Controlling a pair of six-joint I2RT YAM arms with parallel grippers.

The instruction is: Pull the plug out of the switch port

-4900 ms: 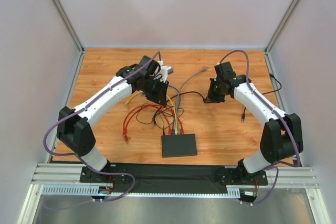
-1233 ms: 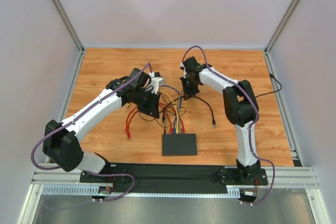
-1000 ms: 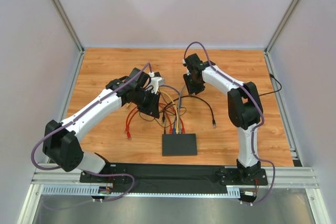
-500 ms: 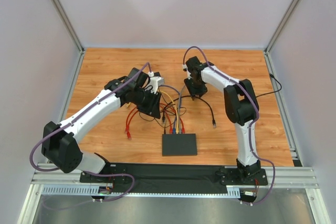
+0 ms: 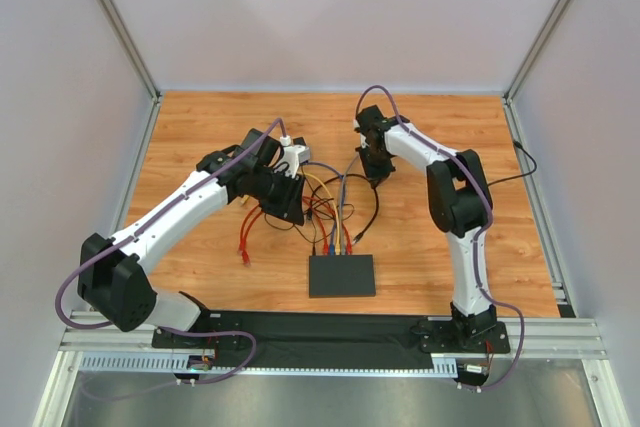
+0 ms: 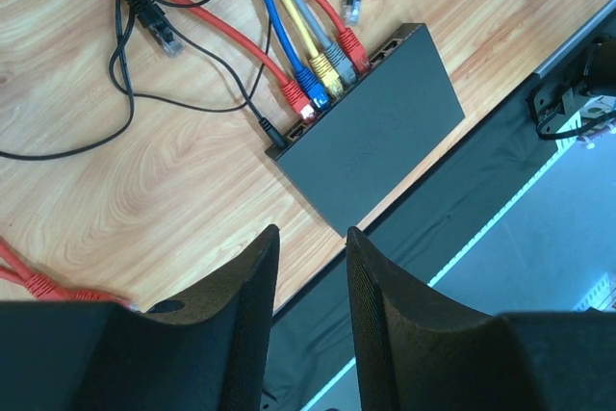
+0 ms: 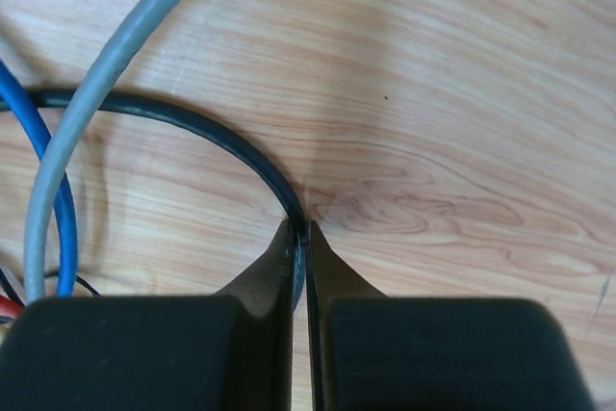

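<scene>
The right claw [image 7: 300, 230] clamps a black cable [image 7: 173, 115], its plug already loose on the table, while the left claw [image 6: 310, 238] hangs apart, empty, with the switch [image 6: 375, 132] just below.

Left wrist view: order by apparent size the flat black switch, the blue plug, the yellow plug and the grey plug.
1. Flat matte-black switch, by far the largest.
2. Blue plug, yellow plug, grey plug: alike, not rankable.
</scene>
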